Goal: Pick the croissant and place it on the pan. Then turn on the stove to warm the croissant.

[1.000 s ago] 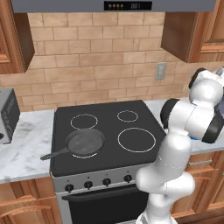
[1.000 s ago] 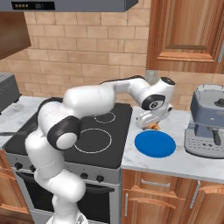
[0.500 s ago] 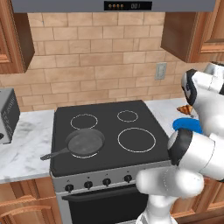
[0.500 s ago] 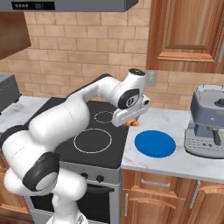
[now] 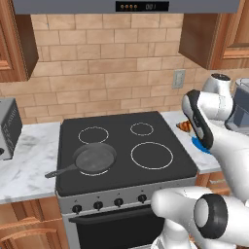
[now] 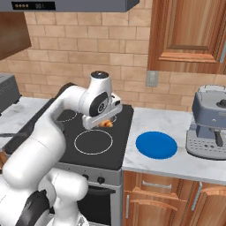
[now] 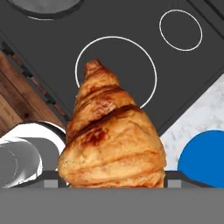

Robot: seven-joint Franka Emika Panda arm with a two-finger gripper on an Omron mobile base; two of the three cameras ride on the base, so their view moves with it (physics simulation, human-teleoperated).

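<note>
The pincer (image 6: pixel 105 123) is closed on the croissant (image 7: pixel 109 135), carrying it above the stove (image 6: pixel 110 152). Below it lies a burner ring (image 7: pixel 116 72); the blue plate (image 6: pixel 156 145) sits on the tabletop (image 6: pixel 176 126) beside, and the pan (image 5: pixel 93 158) is farther off.

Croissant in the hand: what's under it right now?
Below the croissant is the black stove glass, with one white burner ring partly showing behind it. The pastry covers the ring's near side. The pan sits on another burner, and the blue plate is off to one side.
</note>
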